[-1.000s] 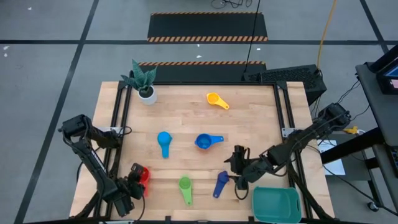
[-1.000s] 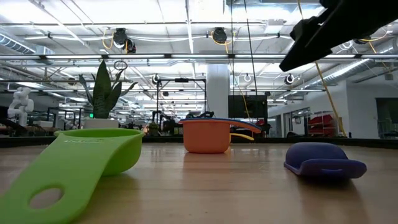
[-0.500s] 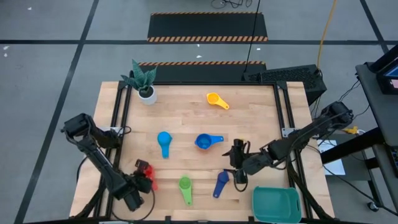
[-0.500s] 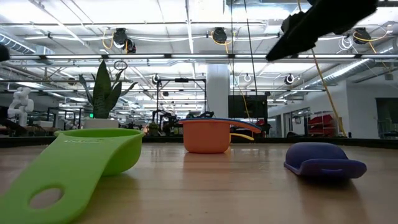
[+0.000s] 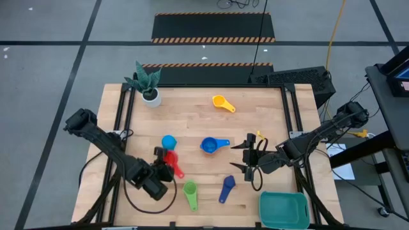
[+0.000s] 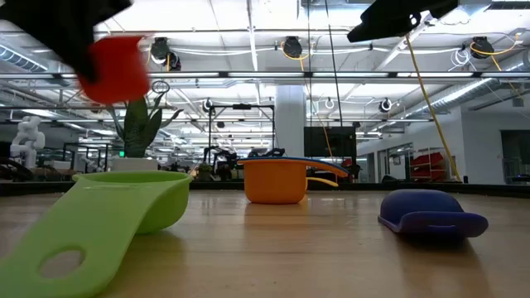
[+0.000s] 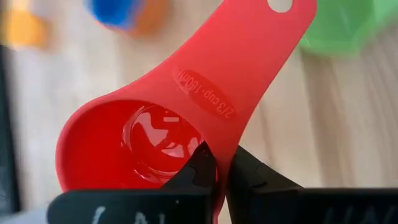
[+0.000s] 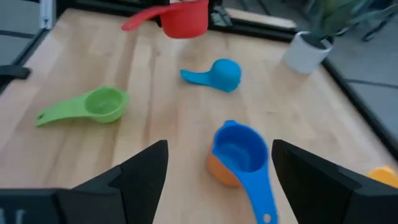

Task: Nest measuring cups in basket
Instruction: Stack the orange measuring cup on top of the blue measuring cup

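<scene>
My left gripper (image 5: 165, 165) is shut on the red measuring cup (image 5: 170, 159), which hangs in the air just near of the upturned light blue cup (image 5: 169, 141). My right gripper (image 5: 241, 156) hovers open right of the blue cup nested in the orange one (image 5: 209, 146) and far of the dark blue cup (image 5: 226, 187). The green cup (image 5: 190, 191) lies on the table near the near edge, the yellow cup (image 5: 222, 102) toward the far edge. The teal basket (image 5: 283, 209) sits at the near right corner. The second light blue cup is hidden. My left gripper pinches the red cup's bowl rim (image 7: 216, 163) beside the root of its handle, one finger (image 7: 198, 167) inside the bowl and the other (image 7: 249, 174) outside. The cup is lifted clear of the table (image 6: 116, 66), its handle (image 7: 249, 68) sticking out away from the fingers.
A potted plant in a white pot (image 5: 151, 96) stands at the far left corner. Black frame rails run along the table's left (image 5: 121, 121) and right (image 5: 291, 121) sides. Bare wood lies between the yellow cup and the blue cups.
My left gripper has carried the red cup up off the near left corner, rightward and toward the far edge, until it hangs beside the light blue cup. My right gripper has risen and drawn toward the far edge, away from the dark blue cup.
</scene>
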Robot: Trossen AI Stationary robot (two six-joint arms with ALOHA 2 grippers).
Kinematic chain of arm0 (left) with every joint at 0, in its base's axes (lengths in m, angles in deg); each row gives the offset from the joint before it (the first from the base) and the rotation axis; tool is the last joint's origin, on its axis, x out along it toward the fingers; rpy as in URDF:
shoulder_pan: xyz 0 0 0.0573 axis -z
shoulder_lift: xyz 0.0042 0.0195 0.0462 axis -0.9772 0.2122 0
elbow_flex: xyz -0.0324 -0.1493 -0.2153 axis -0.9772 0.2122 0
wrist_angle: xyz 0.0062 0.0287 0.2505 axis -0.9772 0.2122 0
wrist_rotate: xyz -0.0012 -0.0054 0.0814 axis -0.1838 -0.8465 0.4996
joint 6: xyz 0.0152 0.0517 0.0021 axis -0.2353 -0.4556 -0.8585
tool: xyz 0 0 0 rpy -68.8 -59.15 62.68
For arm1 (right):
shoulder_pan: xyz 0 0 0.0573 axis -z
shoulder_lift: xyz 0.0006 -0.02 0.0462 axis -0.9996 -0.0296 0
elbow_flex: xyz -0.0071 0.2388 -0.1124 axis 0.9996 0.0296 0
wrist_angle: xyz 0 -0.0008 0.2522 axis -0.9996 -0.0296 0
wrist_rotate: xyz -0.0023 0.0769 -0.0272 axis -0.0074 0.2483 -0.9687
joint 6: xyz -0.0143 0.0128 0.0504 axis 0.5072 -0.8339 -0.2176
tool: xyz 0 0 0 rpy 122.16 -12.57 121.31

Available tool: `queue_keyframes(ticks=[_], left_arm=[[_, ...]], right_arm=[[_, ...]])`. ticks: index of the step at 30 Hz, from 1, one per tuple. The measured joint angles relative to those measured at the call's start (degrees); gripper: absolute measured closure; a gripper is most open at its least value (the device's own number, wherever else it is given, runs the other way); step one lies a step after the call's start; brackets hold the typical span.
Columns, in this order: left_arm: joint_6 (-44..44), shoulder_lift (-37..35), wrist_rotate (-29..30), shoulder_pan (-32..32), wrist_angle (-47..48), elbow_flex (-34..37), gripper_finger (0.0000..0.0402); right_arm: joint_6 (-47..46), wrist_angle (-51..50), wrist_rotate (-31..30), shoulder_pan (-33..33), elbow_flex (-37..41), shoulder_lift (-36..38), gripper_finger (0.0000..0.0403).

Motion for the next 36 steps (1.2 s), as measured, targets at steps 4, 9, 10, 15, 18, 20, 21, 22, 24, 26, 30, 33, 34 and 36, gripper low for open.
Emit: queue_keyframes(ticks=[4, 9, 10, 15, 18, 20, 21, 22, 24, 26, 30, 33, 34, 36], left_arm=[[-4.5, -1.3, 5.4, -3.6, -0.2, -3.4, 0.039], [-4.8, -1.7, 6.1, -11.2, -0.8, -5.1, 0.0388], [-4.3, -1.7, 6.1, -12.9, -1.3, -5.1, 0.0385], [-0.5, -1.7, 6.0, -19.4, -3.7, -5.0, 0.0391], [-0.4, -1.7, 5.9, -21.3, -5.5, -5.0, 0.0392], [-0.8, -1.7, 5.4, -22.0, -7.4, -5.0, 0.0385], [-0.9, -1.7, 5.2, -22.1, -8.3, -5.0, 0.0382], [-1.0, -1.7, 4.9, -22.2, -9.2, -5.0, 0.0381], [-1.8, -1.7, 4.5, -22.4, -11.5, -5.0, 0.0383], [-2.4, -1.7, 4.1, -22.6, -13.2, -5.0, 0.0392], [-3.4, -1.7, 2.9, -22.6, -14.9, -5.0, 0.039], [-4.1, -1.7, 2.9, -22.5, -15.7, -5.0, 0.0387], [-4.1, -1.7, 2.9, -22.5, -16.0, -5.0, 0.0388], [-4.2, -1.7, 2.9, -22.5, -16.4, -5.0, 0.0392]], right_arm=[[1.3, 0.6, -4.7, 0.2, 0.0, 0.0, 0.0124], [-3.3, 5.4, -10.7, 0.2, 0.0, 0.0, 0.0124], [-3.7, 6.8, -11.1, 0.2, 0.0, 0.0, 0.0124], [-3.7, 8.8, -11.1, 0.2, 0.0, 0.0, 0.0124], [-4.1, 8.5, -11.1, 0.1, 0.0, -0.1, 0.0124], [-5.0, 8.6, -11.2, 0.1, 0.0, -0.6, 0.0124], [-5.3, 8.5, -11.7, 0.1, 0.0, -0.8, 0.0124], [-5.5, 8.6, -12.4, 0.1, 0.0, -1.2, 0.0124], [-5.4, 10.0, -12.7, 0.1, 0.0, -2.3, 0.0124], [-4.4, 11.5, -13.4, 0.2, 0.0, -3.5, 0.0124], [0.1, 18.5, -17.7, 0.2, 0.0, -6.7, 0.0124], [2.4, 24.6, -18.3, 0.2, 0.0, -8.4, 0.0124], [2.9, 26.1, -18.2, 0.2, 0.0, -8.7, 0.0124], [3.3, 28.2, -17.2, 0.2, 0.0, -9.2, 0.0124]])
